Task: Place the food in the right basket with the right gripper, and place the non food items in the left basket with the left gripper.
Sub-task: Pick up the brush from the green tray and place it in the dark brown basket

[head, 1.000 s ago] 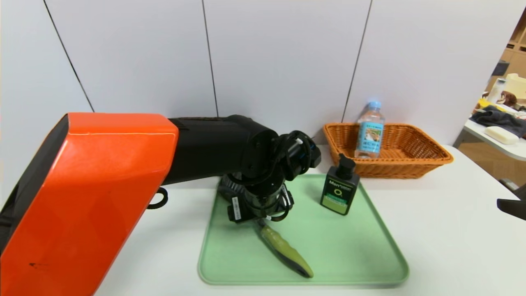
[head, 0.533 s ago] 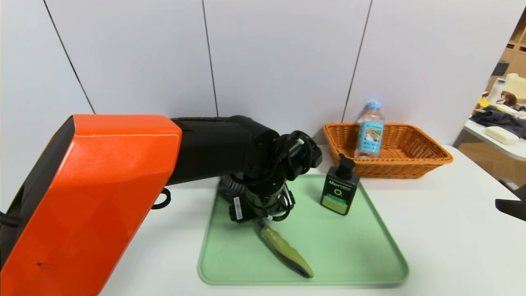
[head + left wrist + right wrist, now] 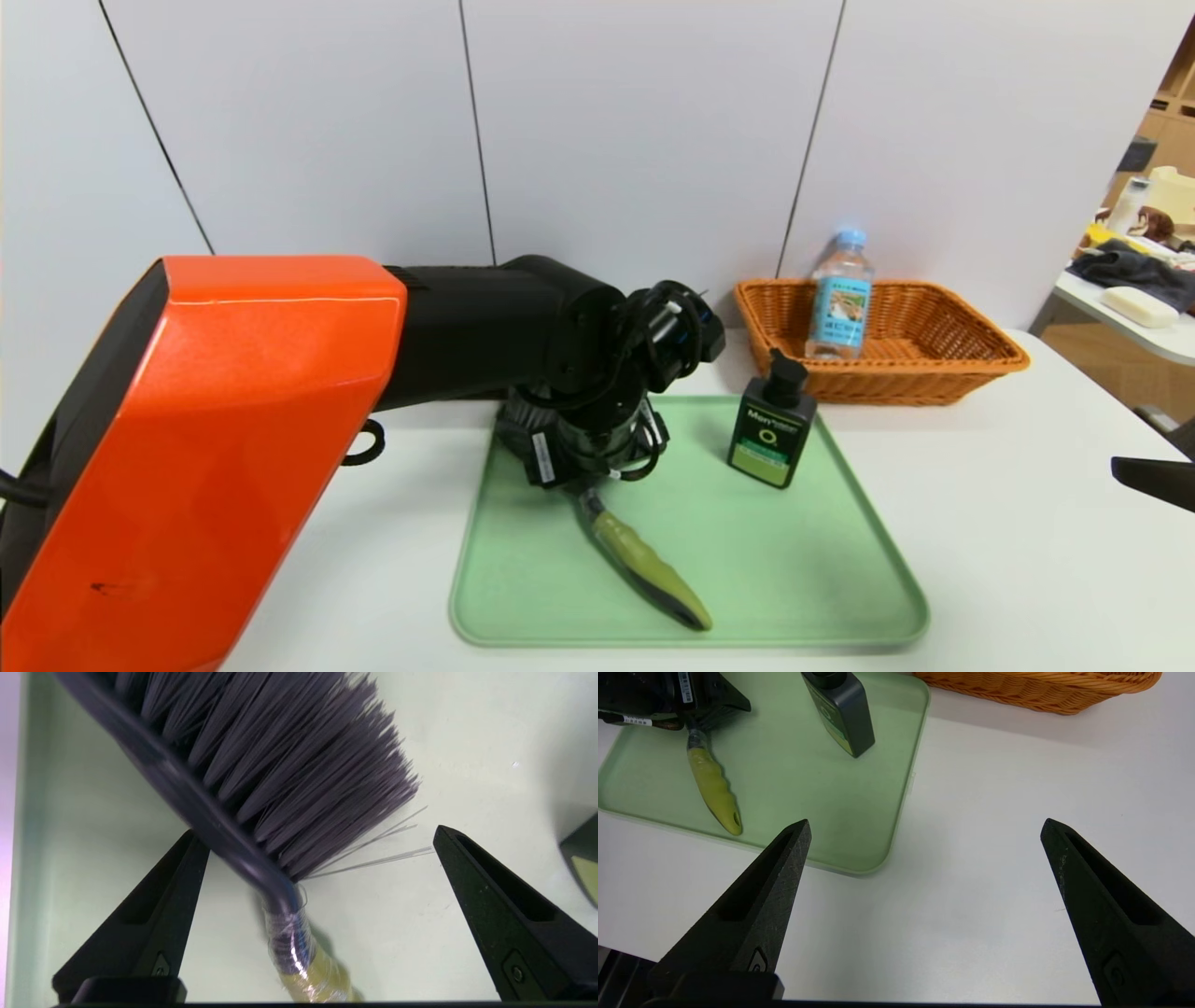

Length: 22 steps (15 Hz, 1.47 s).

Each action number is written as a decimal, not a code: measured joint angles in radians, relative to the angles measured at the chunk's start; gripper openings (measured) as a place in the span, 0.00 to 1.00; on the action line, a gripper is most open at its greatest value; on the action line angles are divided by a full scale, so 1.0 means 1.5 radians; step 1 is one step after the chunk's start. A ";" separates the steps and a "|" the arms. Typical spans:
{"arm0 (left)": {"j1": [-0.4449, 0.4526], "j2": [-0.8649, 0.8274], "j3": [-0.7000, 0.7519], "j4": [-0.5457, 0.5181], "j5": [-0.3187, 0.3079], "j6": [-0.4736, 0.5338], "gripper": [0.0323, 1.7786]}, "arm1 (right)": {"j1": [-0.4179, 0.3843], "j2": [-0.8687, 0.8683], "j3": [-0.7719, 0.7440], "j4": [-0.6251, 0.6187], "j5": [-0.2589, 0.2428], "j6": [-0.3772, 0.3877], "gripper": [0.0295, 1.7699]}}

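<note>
Across the white table (image 3: 1008, 523) lies a pale green tray (image 3: 794, 569), and behind its far right corner sits the orange wicker basket (image 3: 943, 364), with the water bottle (image 3: 840, 299) standing upright inside it near its left end. On the left, the orange-shelled left arm (image 3: 205, 448) reaches in over the tray's far left part, and the left gripper (image 3: 317, 835) points steeply down there with its fingers spread wide to either side of the scrub brush (image 3: 280, 765), where the bristle head meets the neck; one finger (image 3: 154, 914) looks to be against the head's back edge, the other stands apart from the bristles. The brush's olive-green handle (image 3: 644, 560) lies on the tray, slanting toward the near edge. The black pump bottle (image 3: 770, 434) stands upright on the tray's far right part, just in front of the basket. The right gripper (image 3: 924, 830) hangs over bare table beside the tray's right edge, fingers spread and holding nothing. The dark left basket cannot be made out behind the arm.
</note>
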 joint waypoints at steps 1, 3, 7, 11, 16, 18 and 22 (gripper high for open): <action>0.004 0.001 0.000 -0.005 0.001 0.000 0.95 | 0.000 0.000 0.001 0.000 0.001 0.000 0.96; 0.018 0.005 0.000 -0.009 0.002 0.000 0.95 | 0.000 -0.001 0.005 0.000 0.001 -0.001 0.96; 0.042 0.011 0.000 -0.016 0.005 0.003 0.95 | 0.000 -0.001 0.012 0.000 0.004 -0.003 0.96; 0.049 0.017 0.000 -0.022 0.007 0.003 0.95 | 0.000 -0.001 0.015 0.000 0.014 -0.003 0.96; 0.047 0.017 0.000 -0.017 0.007 0.005 0.95 | 0.000 -0.001 0.016 0.001 0.016 -0.003 0.96; 0.043 0.015 0.001 -0.014 0.007 0.004 0.95 | 0.000 0.000 0.016 0.000 0.016 -0.003 0.96; 0.036 0.007 0.001 -0.005 0.006 0.004 0.95 | 0.000 0.003 0.019 -0.001 0.020 -0.003 0.96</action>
